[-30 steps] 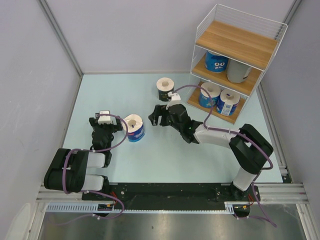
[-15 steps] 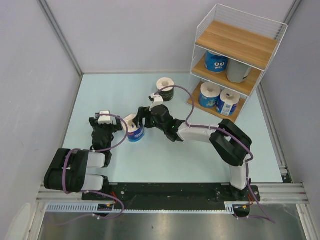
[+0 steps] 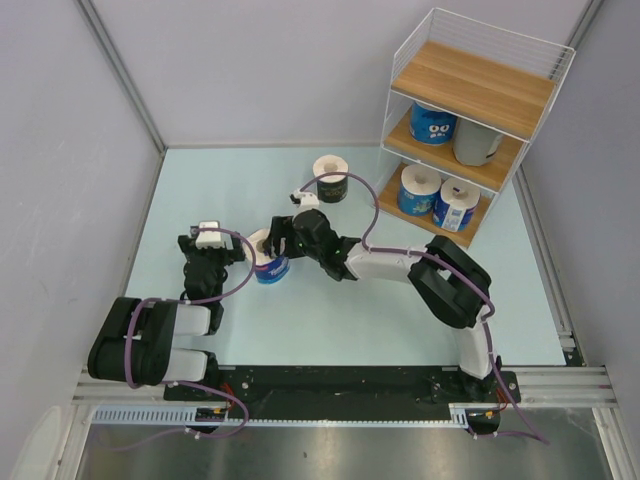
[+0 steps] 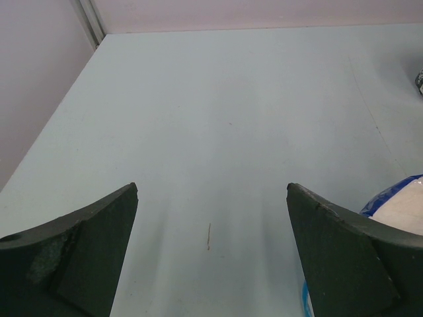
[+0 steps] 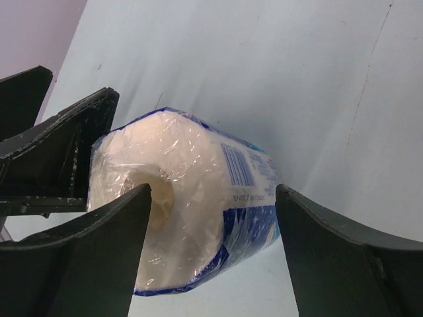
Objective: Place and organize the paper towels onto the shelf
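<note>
Out on the worktop (image 3: 230, 190), my right hand (image 5: 213, 195) has swung from the shelf (image 3: 470, 90) and straddles the blue roll (image 5: 198, 165), spread wide, ready to grasp.

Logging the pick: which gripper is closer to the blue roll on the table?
Right. The right gripper straddles the blue roll, a finger on each side; the left gripper sits beside it, the roll outside its fingers.
</note>
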